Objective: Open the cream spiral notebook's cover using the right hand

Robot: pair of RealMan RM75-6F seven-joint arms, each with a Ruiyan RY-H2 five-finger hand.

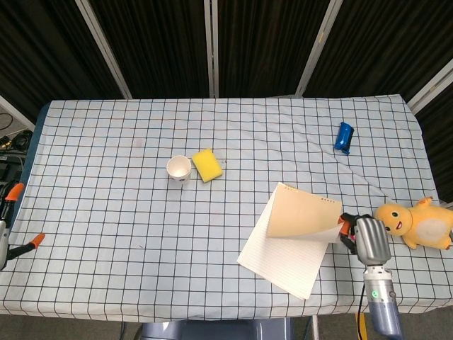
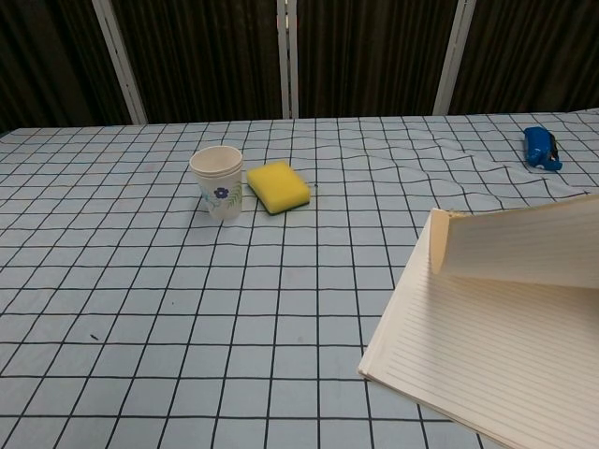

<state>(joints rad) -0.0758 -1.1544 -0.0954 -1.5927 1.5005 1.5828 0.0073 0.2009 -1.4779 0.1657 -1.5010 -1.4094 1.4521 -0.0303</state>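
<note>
The cream spiral notebook (image 1: 283, 261) lies at the table's front right, its lined first page bare. Its cream cover (image 1: 301, 215) is raised and curls over toward the back. My right hand (image 1: 351, 232) sits at the cover's right edge and pinches it, with the silver wrist behind it. In the chest view the lifted cover (image 2: 524, 241) hangs above the lined page (image 2: 468, 348), and neither hand shows there. My left hand (image 1: 8, 216) stays at the far left table edge, its orange-tipped fingers (image 1: 35, 240) spread and holding nothing.
A paper cup (image 1: 178, 168) (image 2: 217, 182) and a yellow sponge (image 1: 207, 164) (image 2: 277, 185) stand mid-table. A blue object (image 1: 343, 137) (image 2: 541, 148) lies at the back right. A yellow plush toy (image 1: 417, 224) rests just right of my right hand.
</note>
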